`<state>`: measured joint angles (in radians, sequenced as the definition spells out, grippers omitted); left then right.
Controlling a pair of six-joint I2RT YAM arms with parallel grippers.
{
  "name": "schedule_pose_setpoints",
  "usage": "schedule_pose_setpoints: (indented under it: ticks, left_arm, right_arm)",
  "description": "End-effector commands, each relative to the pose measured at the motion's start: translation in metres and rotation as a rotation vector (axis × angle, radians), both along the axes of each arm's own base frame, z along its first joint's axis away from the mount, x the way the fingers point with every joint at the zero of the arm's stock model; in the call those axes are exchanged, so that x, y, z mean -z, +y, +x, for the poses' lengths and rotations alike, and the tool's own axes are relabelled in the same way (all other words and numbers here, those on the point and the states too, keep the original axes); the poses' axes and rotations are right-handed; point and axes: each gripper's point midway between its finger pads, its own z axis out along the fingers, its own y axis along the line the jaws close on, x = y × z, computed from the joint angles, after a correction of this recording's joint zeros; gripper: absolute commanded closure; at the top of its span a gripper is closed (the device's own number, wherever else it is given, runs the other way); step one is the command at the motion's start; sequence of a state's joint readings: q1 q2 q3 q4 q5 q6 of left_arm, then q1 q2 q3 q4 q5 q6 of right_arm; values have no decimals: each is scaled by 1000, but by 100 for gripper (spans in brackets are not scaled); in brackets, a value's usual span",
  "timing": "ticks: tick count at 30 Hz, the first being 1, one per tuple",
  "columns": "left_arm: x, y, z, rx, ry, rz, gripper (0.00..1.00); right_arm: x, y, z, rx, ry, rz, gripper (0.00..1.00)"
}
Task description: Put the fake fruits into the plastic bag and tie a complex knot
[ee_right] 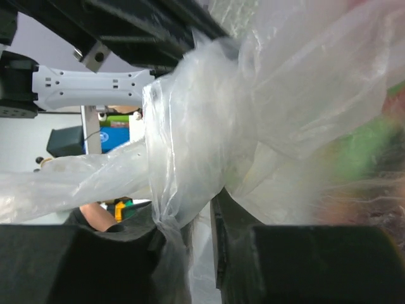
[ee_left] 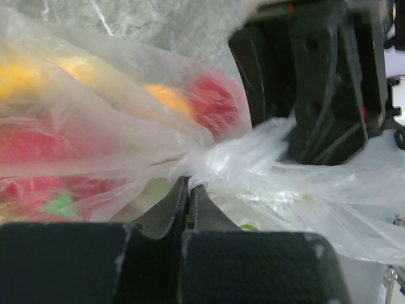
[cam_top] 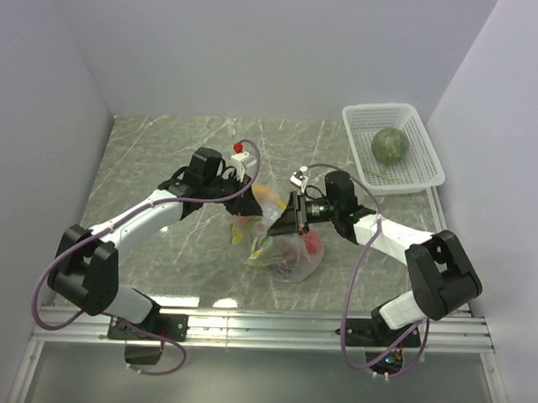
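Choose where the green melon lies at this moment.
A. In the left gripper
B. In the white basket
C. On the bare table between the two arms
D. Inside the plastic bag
B: the top view shows the green melon lying in the white basket at the far right, well apart from the plastic bag at the centre.

Both arms reach inward to the plastic bag (cam_top: 289,255), the left gripper (ee_left: 188,185) and right gripper (ee_right: 201,212) each pinched on its twisted neck from opposite sides.
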<state>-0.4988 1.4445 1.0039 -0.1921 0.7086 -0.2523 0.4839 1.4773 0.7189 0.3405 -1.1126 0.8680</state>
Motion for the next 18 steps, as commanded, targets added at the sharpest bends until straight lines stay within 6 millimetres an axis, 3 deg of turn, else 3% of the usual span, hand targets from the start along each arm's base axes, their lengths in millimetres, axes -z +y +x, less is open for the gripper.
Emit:
schedule_pose_setpoints:
  ticks: [1, 5, 6, 10, 14, 18]
  left_arm:
    - [-31, -1, -17, 89, -80, -68, 100]
    - [-33, 11, -41, 126, -72, -46, 100]
    - [-32, 13, -46, 138, -67, -43, 100]
    - [-30, 19, -63, 170, -7, -26, 100]
    - [-15, 21, -74, 188, 115, 11, 100]
    - [-15, 15, -73, 177, 180, -21, 100]
  right_arm:
    - [-28, 6, 7, -35, -104, 43, 72]
    - [-45, 9, 11, -46, -112, 88, 98]
    - [-47, 9, 12, -49, -120, 104, 100]
    - [-52, 10, 13, -29, -108, 132, 100]
    - [-56, 10, 16, -11, -97, 147, 100]
    - [-40, 7, 13, -22, -135, 70, 100]
